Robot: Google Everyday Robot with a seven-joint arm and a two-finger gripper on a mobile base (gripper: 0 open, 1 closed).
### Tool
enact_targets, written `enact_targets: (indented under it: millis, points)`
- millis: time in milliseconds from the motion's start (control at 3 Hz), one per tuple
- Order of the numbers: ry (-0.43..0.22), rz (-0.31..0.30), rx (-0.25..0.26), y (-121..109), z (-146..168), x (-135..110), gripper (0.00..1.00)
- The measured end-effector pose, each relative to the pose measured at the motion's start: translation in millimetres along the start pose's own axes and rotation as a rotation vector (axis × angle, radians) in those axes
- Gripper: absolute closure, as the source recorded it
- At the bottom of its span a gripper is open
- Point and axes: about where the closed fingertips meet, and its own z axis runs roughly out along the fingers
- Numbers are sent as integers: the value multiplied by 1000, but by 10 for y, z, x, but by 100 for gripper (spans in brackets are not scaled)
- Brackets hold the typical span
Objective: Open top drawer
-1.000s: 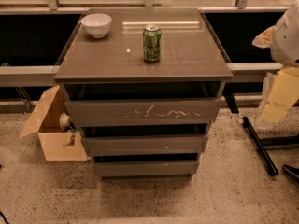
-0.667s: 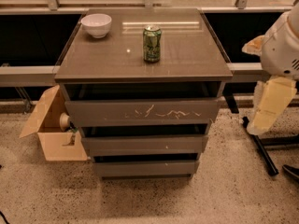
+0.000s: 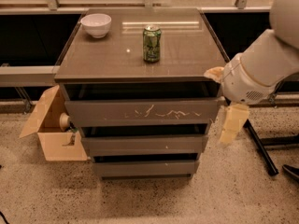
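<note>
The top drawer point(image 3: 107, 112) is the widest grey-brown front of the drawer unit, just under the tabletop, with whitish scratches across its middle. A dark gap shows between its upper edge and the tabletop. My gripper point(image 3: 231, 124) is cream-coloured and hangs from the white arm point(image 3: 261, 69) at the unit's right side, level with the top drawer's right end and close beside it. I cannot tell whether it touches the drawer.
A green can point(image 3: 152, 43) and a white bowl point(image 3: 96, 24) stand on the tabletop point(image 3: 187, 50). Two narrower drawer fronts point(image 3: 142, 144) sit below. An open cardboard box point(image 3: 53, 132) is on the floor at the left. A black stand leg point(image 3: 259, 146) is at the right.
The arm and gripper have moved left from the frame's right edge, coming in close to the right end of the top drawer. The drawer and the things on top have not moved.
</note>
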Motion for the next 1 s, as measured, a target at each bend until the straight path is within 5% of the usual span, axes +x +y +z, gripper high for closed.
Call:
enact_targets:
  millis: [333, 667, 1000]
  points:
    - [-65, -8, -62, -88, 579, 64, 0]
    - [-60, -11, -63, -94, 604, 75, 0]
    - [5, -55, -72, -188, 950, 224, 0]
